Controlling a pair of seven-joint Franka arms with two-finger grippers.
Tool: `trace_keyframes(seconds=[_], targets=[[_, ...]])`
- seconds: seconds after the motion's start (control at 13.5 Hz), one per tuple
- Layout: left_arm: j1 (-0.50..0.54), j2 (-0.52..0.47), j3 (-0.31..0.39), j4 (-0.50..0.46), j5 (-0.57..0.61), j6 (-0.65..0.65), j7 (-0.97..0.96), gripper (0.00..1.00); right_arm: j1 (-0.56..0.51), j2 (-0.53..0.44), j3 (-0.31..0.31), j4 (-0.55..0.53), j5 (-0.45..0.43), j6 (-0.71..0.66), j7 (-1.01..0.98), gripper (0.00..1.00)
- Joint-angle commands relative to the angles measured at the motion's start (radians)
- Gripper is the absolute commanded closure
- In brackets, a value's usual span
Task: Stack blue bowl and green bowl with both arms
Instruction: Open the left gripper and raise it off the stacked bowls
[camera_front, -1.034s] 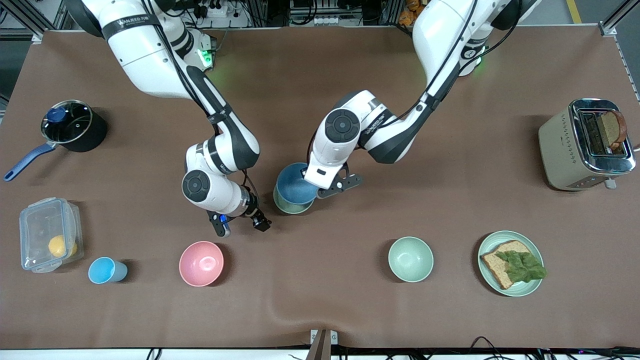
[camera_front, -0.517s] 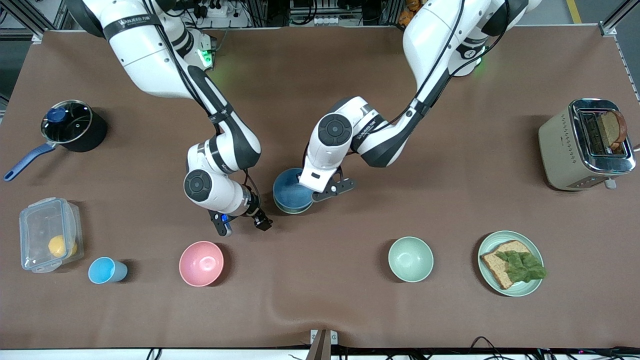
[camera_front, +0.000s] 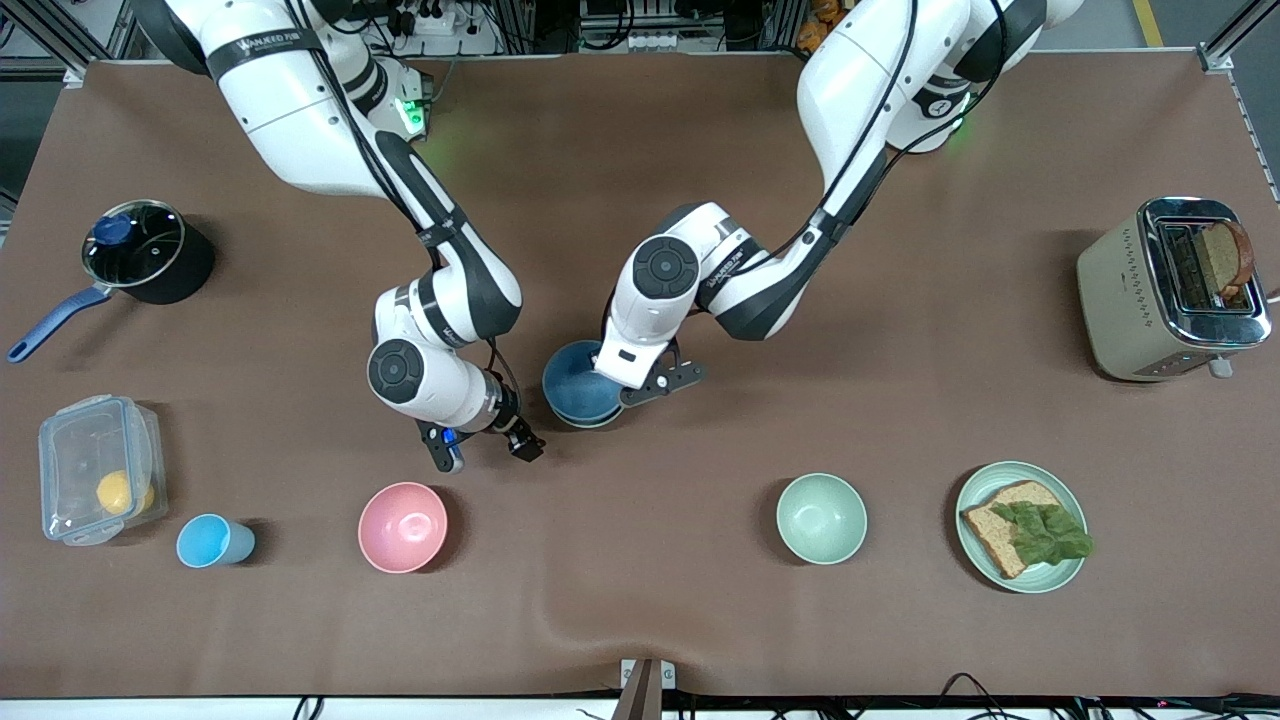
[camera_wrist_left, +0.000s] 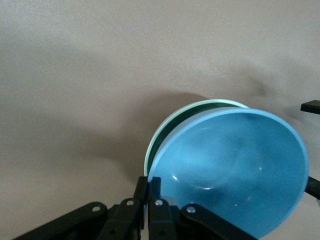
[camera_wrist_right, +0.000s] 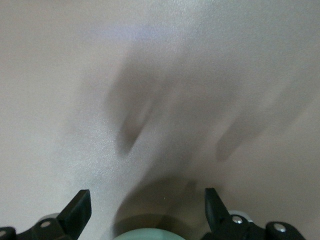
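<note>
The right gripper (camera_front: 480, 447) hangs over bare cloth just beside the stack, fingers spread wide and holding nothing; that arm waits. A little farther from the camera, the left gripper (camera_wrist_left: 150, 192) pinches the blue bowl (camera_front: 578, 385) by its rim, nested slightly askew in the green bowl (camera_wrist_left: 172, 122). Best to lower it level, then let go gently.

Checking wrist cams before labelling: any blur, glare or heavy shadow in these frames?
Left wrist view: sharp; small glare inside the blue bowl, gripped by the left end effector over the green bowl; dark shadow beside. Right wrist view: soft, smeared shadows on the table under the open right end effector. Front view: evenly lit.
</note>
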Motion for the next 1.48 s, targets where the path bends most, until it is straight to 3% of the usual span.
trace_keyframes(seconds=[0.0, 0.07, 0.15, 0.37, 0.44, 0.59, 0.74, 0.89, 1.18, 1.4], targets=[[-0.015, 0.019, 0.013, 0.029, -0.005, 0.005, -0.012, 1.0, 0.005, 0.013, 0.003, 0.021, -0.003, -0.006, 0.004, 0.0], [-0.015, 0.02, 0.013, 0.029, -0.005, 0.005, -0.01, 1.0, 0.007, 0.012, 0.003, 0.021, -0.009, -0.005, 0.006, 0.0], [-0.015, 0.02, 0.013, 0.029, -0.007, 0.007, -0.01, 0.91, 0.007, 0.012, 0.003, 0.019, -0.02, -0.006, 0.006, 0.0], [-0.015, 0.025, 0.013, 0.029, -0.007, 0.028, -0.018, 0.77, 0.007, 0.012, 0.003, 0.019, -0.024, -0.006, 0.006, 0.0], [-0.017, 0.025, 0.013, 0.029, -0.007, 0.03, -0.018, 0.67, 0.007, 0.012, 0.003, 0.019, -0.023, -0.006, 0.006, 0.0], [-0.012, 0.007, 0.013, 0.026, -0.01, 0.027, -0.02, 0.42, 0.007, 0.01, 0.003, 0.019, -0.024, -0.006, 0.006, 0.0], [0.0, -0.035, 0.016, 0.019, 0.001, 0.018, -0.018, 0.0, 0.008, 0.01, 0.003, 0.019, -0.024, -0.006, 0.006, 0.0], [0.043, -0.113, 0.037, -0.006, 0.002, -0.039, -0.004, 0.0, 0.014, 0.01, 0.003, 0.019, -0.026, -0.006, 0.006, 0.0], [0.211, -0.281, 0.034, -0.01, 0.008, -0.318, 0.185, 0.0, -0.001, -0.011, 0.004, 0.019, -0.081, -0.035, -0.074, 0.0], [0.342, -0.416, 0.034, -0.052, 0.048, -0.494, 0.304, 0.0, -0.021, -0.077, 0.003, 0.024, -0.103, -0.162, -0.22, 0.0]])
